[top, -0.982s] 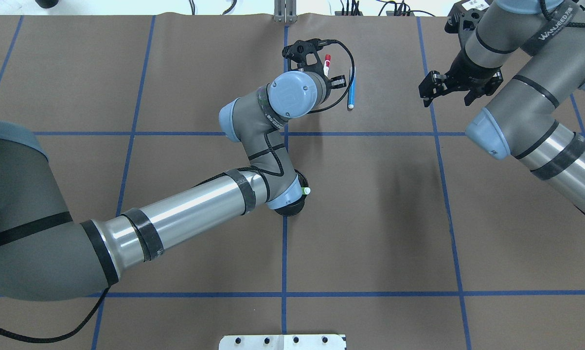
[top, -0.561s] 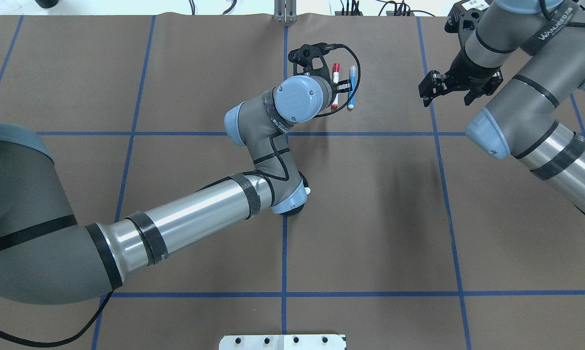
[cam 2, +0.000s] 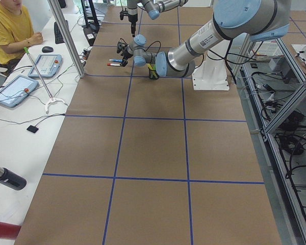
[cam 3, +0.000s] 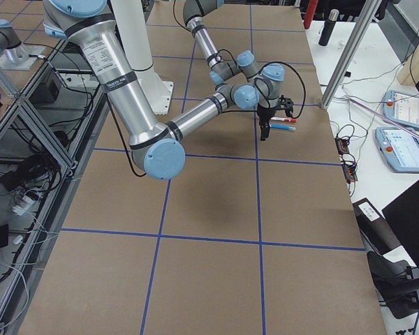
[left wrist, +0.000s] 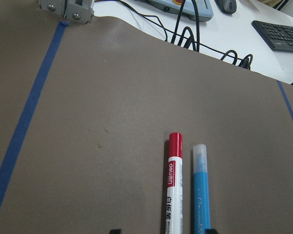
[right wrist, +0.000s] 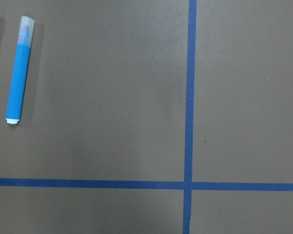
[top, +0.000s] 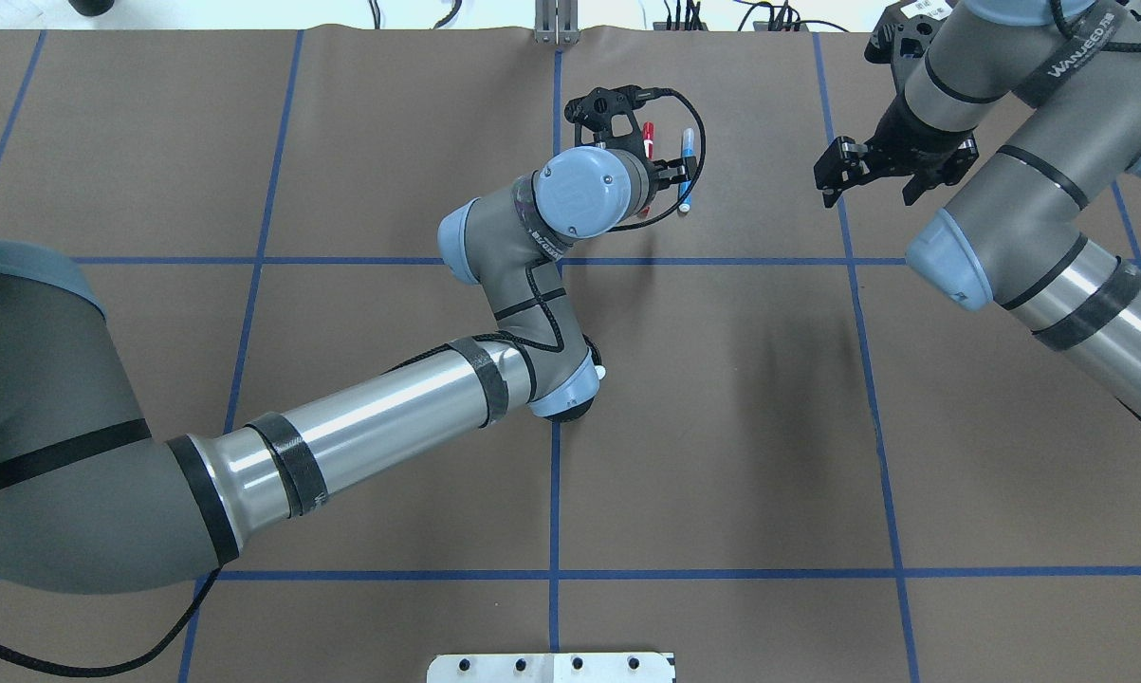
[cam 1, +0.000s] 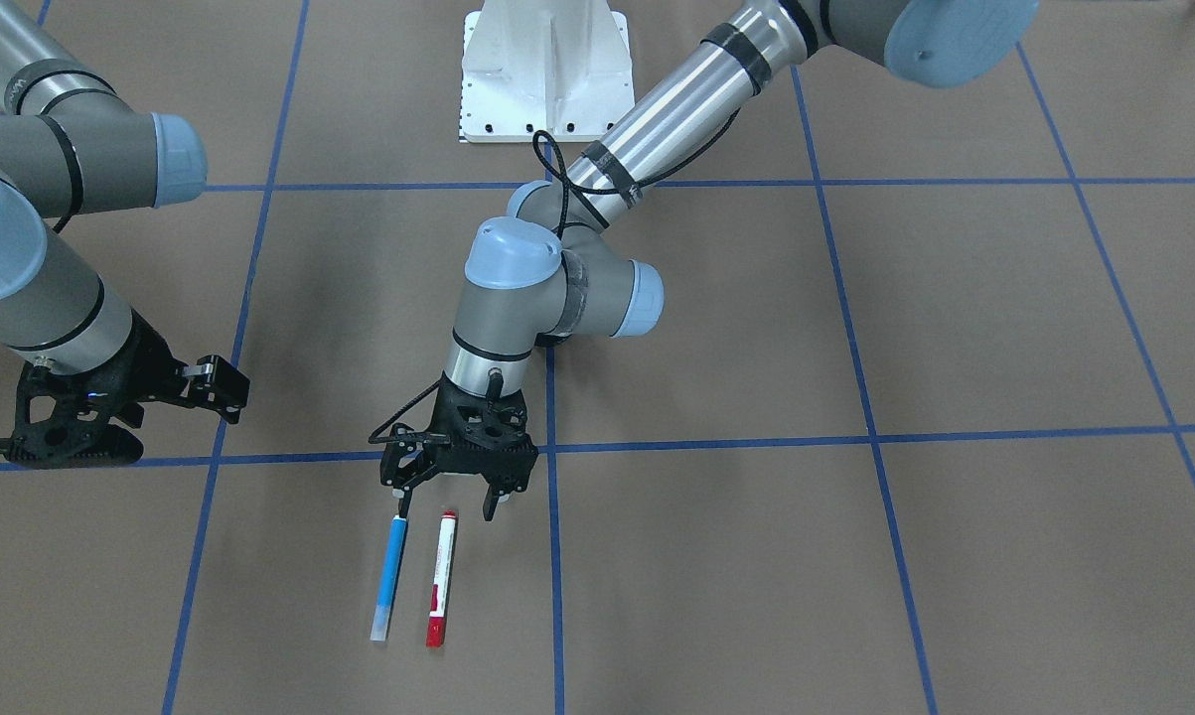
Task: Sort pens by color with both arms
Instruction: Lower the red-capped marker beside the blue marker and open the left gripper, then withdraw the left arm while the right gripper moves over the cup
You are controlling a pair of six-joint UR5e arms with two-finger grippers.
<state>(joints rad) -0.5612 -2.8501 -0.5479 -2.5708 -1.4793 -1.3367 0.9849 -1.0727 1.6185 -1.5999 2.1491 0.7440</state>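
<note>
- The brown table (cam 1: 855, 556) lies under both claws.
- The left arm (top: 380, 417) reaches far out over the table, and the right arm (top: 1054, 247) is off to one side.
- The left claw (cam 1: 445, 504) points down, open wide, and holds nothing.
- The right claw (top: 869, 194) is open too, with nothing in it, well apart from the pens.
- The white pen with the red cap (cam 1: 441, 581) lies flat just in front of the left claw, its near end between the fingers.
- The blue pen (cam 1: 390, 576) lies beside it, its near end right by one finger.

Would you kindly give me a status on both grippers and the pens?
Left gripper open, empty, poised over blue pen and red-capped pen. Both flat, side by side, not touching. Right gripper open, empty, standing off. Path looks unobstructed.
</note>
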